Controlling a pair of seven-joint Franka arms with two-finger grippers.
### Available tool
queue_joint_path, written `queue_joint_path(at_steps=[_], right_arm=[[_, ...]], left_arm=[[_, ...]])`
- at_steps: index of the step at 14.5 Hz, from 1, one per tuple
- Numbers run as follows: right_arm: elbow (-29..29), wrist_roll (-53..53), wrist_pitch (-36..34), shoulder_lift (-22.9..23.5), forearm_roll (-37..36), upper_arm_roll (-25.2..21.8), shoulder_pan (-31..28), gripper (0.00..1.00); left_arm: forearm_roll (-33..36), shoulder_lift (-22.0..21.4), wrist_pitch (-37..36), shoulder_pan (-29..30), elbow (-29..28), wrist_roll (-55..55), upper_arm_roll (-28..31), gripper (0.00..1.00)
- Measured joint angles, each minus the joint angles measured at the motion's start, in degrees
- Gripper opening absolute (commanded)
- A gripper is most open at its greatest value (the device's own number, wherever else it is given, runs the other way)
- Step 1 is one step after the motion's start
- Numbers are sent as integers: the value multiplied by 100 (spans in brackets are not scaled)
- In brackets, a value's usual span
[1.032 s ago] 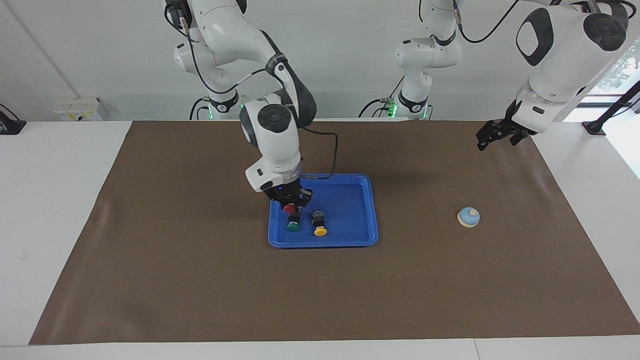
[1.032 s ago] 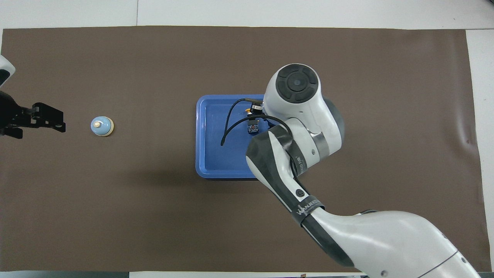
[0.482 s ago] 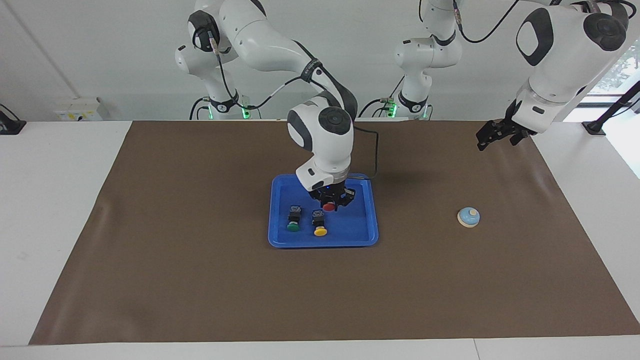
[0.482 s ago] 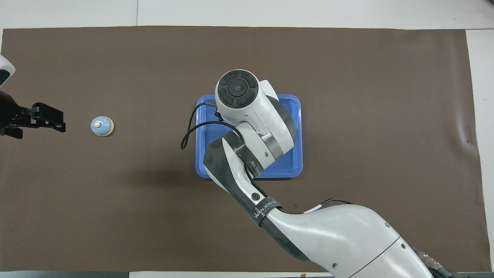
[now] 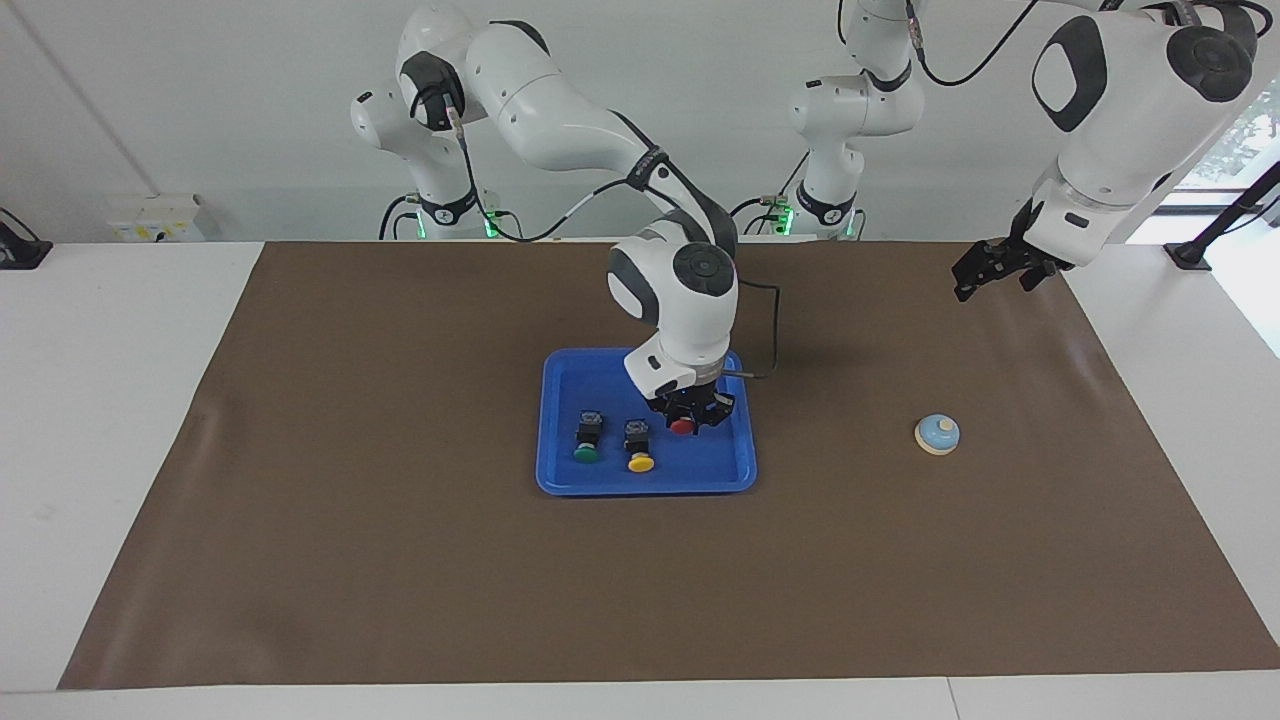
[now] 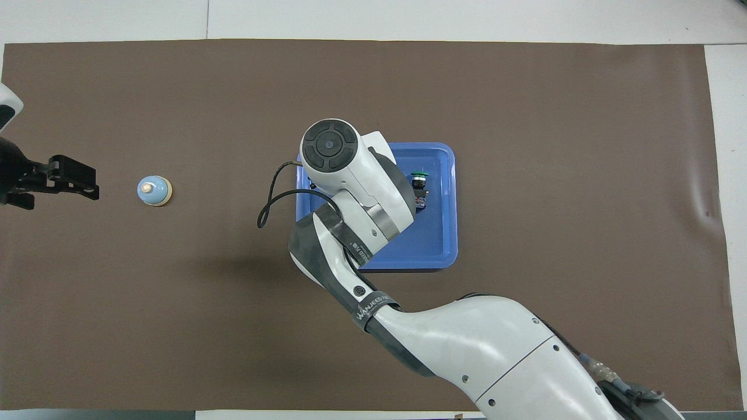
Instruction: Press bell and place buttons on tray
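The blue tray [image 5: 600, 375] lies mid-table and also shows in the overhead view [image 6: 437, 233]. In it lie the green button [image 5: 586, 452] and, beside it, the yellow button [image 5: 640, 462]. My right gripper [image 5: 686, 420] is shut on the red button [image 5: 683, 427] and holds it low over the tray, beside the yellow one toward the left arm's end. In the overhead view only the green button [image 6: 418, 175] shows; the right arm hides the other two. The light-blue bell [image 5: 937, 434] stands on the mat toward the left arm's end [image 6: 154, 191]. My left gripper [image 5: 985, 275] waits in the air over that end [image 6: 70, 181].
A brown mat [image 5: 400, 560] covers most of the white table. The right arm's cable loops out over the tray's edge [image 5: 765, 340].
My right gripper has carried the red button across the tray, from over the green button toward the left arm's end, and lowered it. The left arm has not moved.
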Motion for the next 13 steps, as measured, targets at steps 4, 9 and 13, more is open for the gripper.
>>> queue_joint_path(at_steps=[4,9,13], right_arm=[[111,1,-25,20,-28,-72,-36,100],[274,-203,-273,-639,-34,-102,-478,100],[-227,-1622,-847,-1625,-48,-119,-1210,100]], left_arm=[[0,0,0,0,0,0,0,100],[0,0,0,0,0,0,0,100],[0,0,0,0,0,0,0,100]])
